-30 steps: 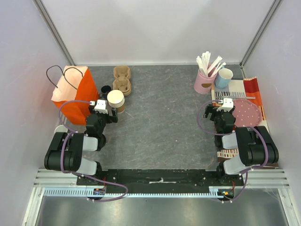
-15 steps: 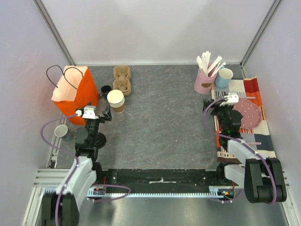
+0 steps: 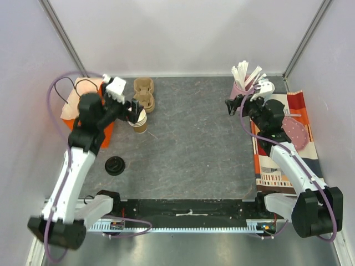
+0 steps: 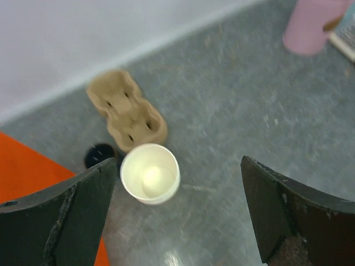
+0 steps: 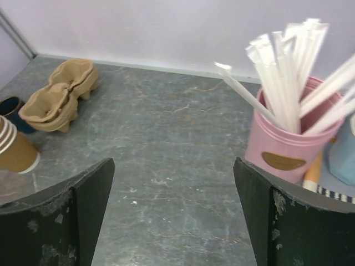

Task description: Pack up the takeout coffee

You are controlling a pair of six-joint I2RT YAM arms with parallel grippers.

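Note:
The brown kraft paper cups (image 3: pixel 139 124) stand nested in one stack at the back left, cream-white inside, with no lid on; they also show in the left wrist view (image 4: pixel 150 180) and the right wrist view (image 5: pixel 15 147). A round black lid (image 3: pixel 115 165) lies flat on the table, nearer to me. My left gripper (image 3: pixel 133 110) hovers over the stack, open and empty; in its wrist view (image 4: pixel 177 216) the cups sit by the left finger. My right gripper (image 3: pixel 235 105) is open and empty above the table beside the pink holder, and its wrist view (image 5: pixel 175 216) shows bare table between the fingers.
Brown pulp cup carriers (image 3: pixel 143 93) lie behind the cups. An orange paper bag (image 3: pixel 83 91) stands at the far left, partly behind my left arm. A pink holder of wrapped straws (image 3: pixel 243 88) stands at the back right, with a striped mat (image 3: pixel 277 172) and a pink plate (image 3: pixel 297 133) nearer. A dark blue mug (image 5: pixel 11 108) stands by the carriers.
Both arms have risen and reached toward the back. The left gripper now hangs over the cup stack and the right one beside the straw holder. The black lid has come into view.

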